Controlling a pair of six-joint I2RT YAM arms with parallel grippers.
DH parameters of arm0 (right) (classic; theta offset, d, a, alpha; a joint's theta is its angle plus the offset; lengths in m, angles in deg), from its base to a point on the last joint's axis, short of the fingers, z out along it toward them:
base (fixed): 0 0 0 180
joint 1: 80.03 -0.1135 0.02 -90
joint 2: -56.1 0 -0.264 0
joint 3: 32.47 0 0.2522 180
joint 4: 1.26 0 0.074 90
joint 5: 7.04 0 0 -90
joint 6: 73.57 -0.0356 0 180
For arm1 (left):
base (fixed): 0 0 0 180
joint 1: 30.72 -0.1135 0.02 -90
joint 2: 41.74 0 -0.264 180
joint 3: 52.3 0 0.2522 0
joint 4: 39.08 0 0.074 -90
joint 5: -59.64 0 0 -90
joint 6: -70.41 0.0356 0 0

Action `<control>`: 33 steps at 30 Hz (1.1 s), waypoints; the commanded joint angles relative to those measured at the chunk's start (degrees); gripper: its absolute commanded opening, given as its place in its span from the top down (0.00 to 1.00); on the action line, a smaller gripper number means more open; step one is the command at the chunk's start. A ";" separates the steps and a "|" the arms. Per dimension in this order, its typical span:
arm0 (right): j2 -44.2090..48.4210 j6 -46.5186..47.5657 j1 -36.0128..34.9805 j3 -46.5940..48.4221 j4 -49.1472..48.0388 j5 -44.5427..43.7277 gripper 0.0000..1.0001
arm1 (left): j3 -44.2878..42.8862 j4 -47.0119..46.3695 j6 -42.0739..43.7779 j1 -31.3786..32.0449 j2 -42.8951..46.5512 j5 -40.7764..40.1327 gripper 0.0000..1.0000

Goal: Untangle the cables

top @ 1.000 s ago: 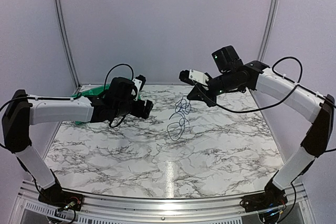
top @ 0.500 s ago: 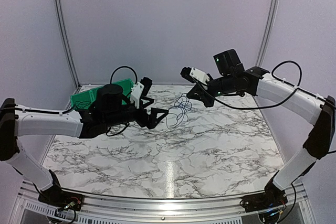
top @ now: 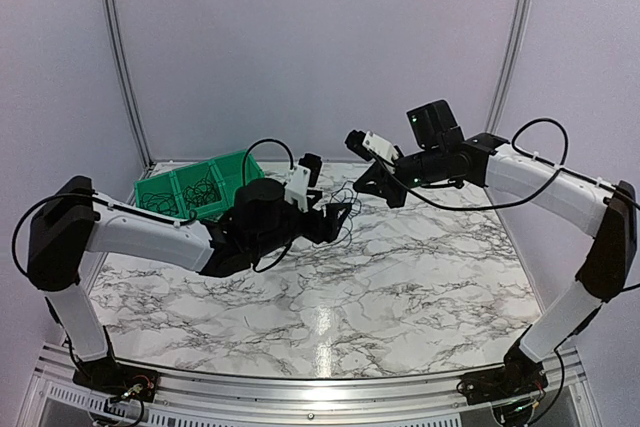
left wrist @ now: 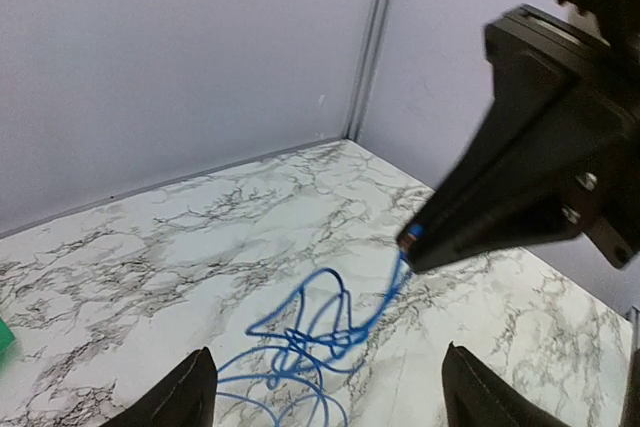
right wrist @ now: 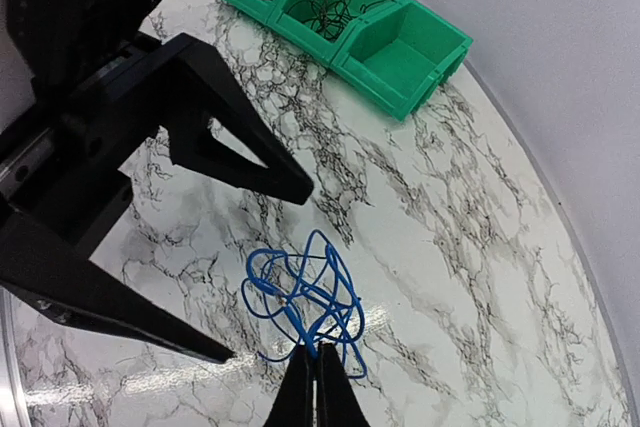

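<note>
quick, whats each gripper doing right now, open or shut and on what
left gripper: open, gripping nothing.
right gripper: shut on the blue cables.

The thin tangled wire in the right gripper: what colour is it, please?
Blue wire, clearest in the right wrist view.

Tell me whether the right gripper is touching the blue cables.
Touching. The left wrist view shows the right gripper shut on a strand of the blue cables, which runs straight into its closed tips; the right wrist view agrees.
</note>
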 commanded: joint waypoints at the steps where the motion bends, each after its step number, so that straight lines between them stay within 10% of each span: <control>1: 2.69 -0.69 0.25 -1.21 -0.87 4.04 1.00 | -4.70 -8.18 -3.40 0.23 -4.13 -11.45 0.19; 15: 9.71 -1.87 4.50 8.35 2.34 10.81 1.00 | -9.65 -14.26 -6.58 0.23 -20.23 -16.79 0.22; 33: 10.49 -1.54 6.84 3.74 -0.55 11.83 1.00 | 7.32 -21.08 -4.73 1.09 -9.90 -12.95 0.17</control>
